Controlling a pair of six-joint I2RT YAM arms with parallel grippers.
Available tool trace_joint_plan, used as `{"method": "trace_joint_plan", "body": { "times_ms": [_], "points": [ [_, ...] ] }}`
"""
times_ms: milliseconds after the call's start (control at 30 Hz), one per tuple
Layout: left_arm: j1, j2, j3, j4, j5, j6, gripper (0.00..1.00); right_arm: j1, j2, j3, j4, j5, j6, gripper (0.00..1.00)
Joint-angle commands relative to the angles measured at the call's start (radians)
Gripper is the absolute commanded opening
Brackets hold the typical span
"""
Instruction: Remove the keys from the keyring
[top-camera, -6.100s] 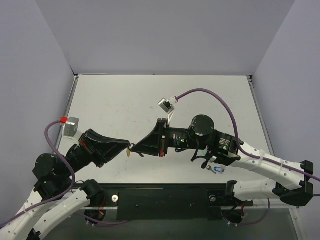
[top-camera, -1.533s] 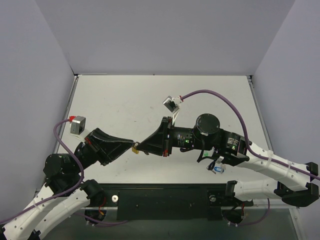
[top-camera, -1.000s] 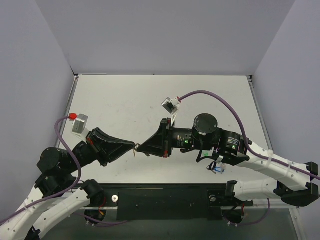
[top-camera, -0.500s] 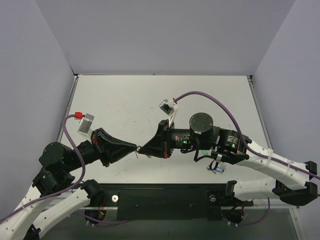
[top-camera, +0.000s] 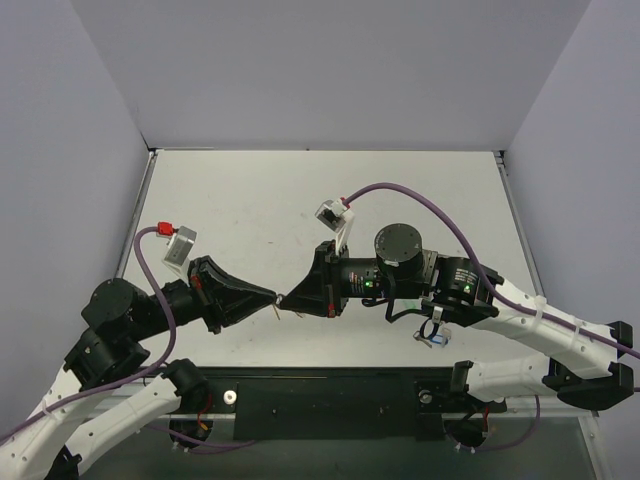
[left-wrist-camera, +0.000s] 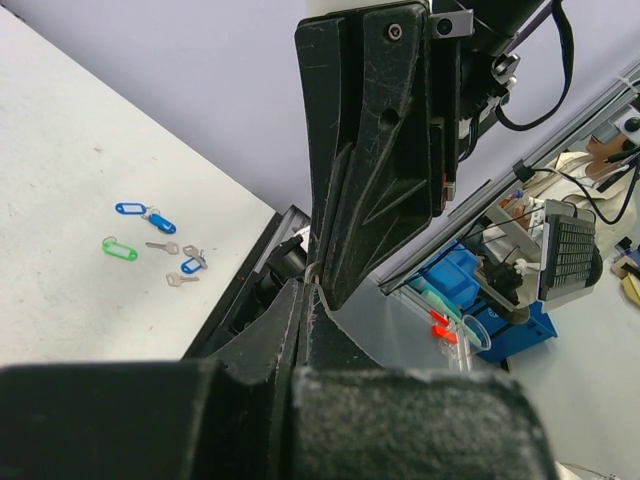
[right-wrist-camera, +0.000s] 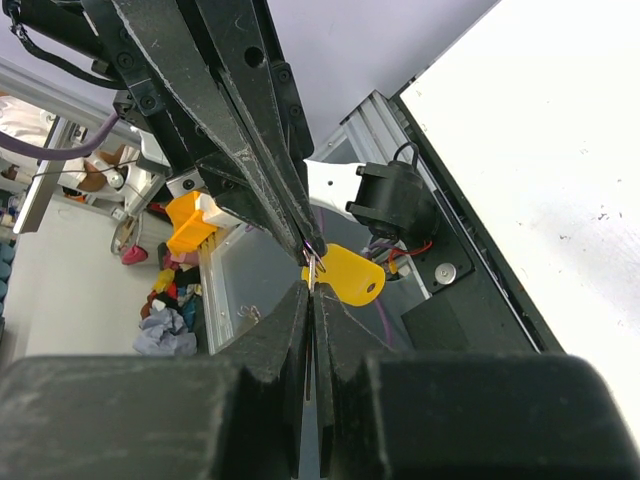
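My left gripper (top-camera: 272, 296) and right gripper (top-camera: 287, 299) meet tip to tip above the near middle of the table. In the left wrist view my left gripper (left-wrist-camera: 302, 288) is shut on the thin silver keyring (left-wrist-camera: 313, 271), just under the right gripper's black fingers (left-wrist-camera: 375, 150). In the right wrist view my right gripper (right-wrist-camera: 311, 290) is shut on the silver blade of a key (right-wrist-camera: 346, 276). A yellow tag hangs beside the tips, and the keyring (right-wrist-camera: 314, 247) shows at the left gripper's fingertips (right-wrist-camera: 290, 215).
Several loose keys and tags lie on the white table: blue tags (left-wrist-camera: 150, 217) (top-camera: 433, 338), a green tag (left-wrist-camera: 119, 248) and small silver keys (left-wrist-camera: 180, 278). In the top view they lie by the right arm, near the table's front edge (top-camera: 330, 372).
The left arm has sunk slightly and shifted a little to the right. The meeting point of the two grippers has drifted slightly right. Both grippers stay shut.
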Motion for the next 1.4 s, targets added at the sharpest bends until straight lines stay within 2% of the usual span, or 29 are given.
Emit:
{"method": "trace_joint_plan", "body": {
  "times_ms": [0,33,100,133,167,200,233,267,300,433,667,900,1133,1367],
  "points": [
    [-0.002,0.027,0.03,-0.052,-0.001,0.017,0.0,0.009,0.016,0.035,0.098,-0.023,0.0,0.0],
    [-0.002,0.025,0.03,-0.049,-0.014,0.012,0.02,0.01,0.014,0.032,0.1,-0.021,0.001,0.0],
    [-0.002,0.019,0.037,-0.043,-0.024,0.003,0.2,0.012,0.008,0.012,0.107,-0.018,0.006,0.0],
    [-0.002,0.02,0.048,-0.034,-0.029,0.0,0.35,0.012,0.002,0.006,0.116,-0.015,0.009,0.0],
    [-0.002,0.02,0.056,-0.032,-0.032,-0.004,0.43,0.012,-0.005,-0.005,0.121,-0.012,0.01,0.0],
    [-0.001,0.022,0.071,-0.031,-0.037,-0.006,0.55,0.012,-0.01,-0.012,0.129,-0.009,0.014,0.0],
    [-0.002,0.024,0.079,-0.031,-0.04,-0.008,0.59,0.012,-0.018,-0.02,0.138,-0.007,0.017,0.0],
    [-0.002,0.025,0.089,-0.031,-0.044,-0.009,0.71,0.012,-0.021,-0.026,0.141,-0.007,0.017,0.0],
    [-0.001,0.028,0.094,-0.031,-0.05,-0.012,0.74,0.012,-0.027,-0.032,0.149,-0.004,0.021,0.0],
    [-0.001,-0.002,0.085,0.001,-0.106,-0.049,0.78,0.013,-0.047,-0.051,0.164,0.006,0.026,0.0],
    [-0.001,-0.088,-0.055,0.222,-0.15,-0.173,0.8,0.015,-0.074,-0.084,0.199,0.011,0.04,0.0],
    [-0.002,-0.13,-0.165,0.428,-0.166,-0.259,0.72,0.013,-0.096,-0.101,0.259,0.017,0.046,0.0],
    [-0.002,-0.139,-0.229,0.523,-0.173,-0.322,0.62,0.015,-0.113,-0.141,0.313,0.031,0.056,0.0],
    [-0.002,-0.137,-0.266,0.581,-0.176,-0.359,0.58,0.015,-0.113,-0.149,0.347,0.046,0.063,0.0]
  ]
}}
